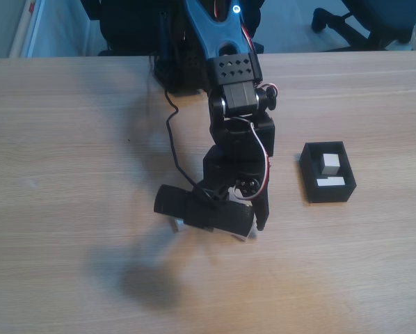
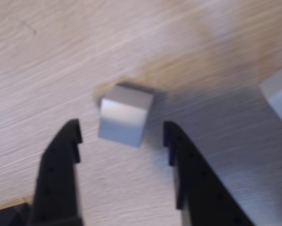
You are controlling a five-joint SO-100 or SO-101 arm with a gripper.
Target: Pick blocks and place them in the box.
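In the wrist view a white block rests on the wooden table just ahead of my gripper, level with the gap between its two black fingers. The fingers stand apart and touch nothing. A second white block is cut off by the right edge. In the fixed view my arm bends down over the table's middle, and white corners peek out from under the gripper body. The black box sits to its right, holding one white block.
A flat white piece lies in the box in front of the block. The arm's black cable trails over the table from the base at the back. A chair base stands on the floor behind the table.
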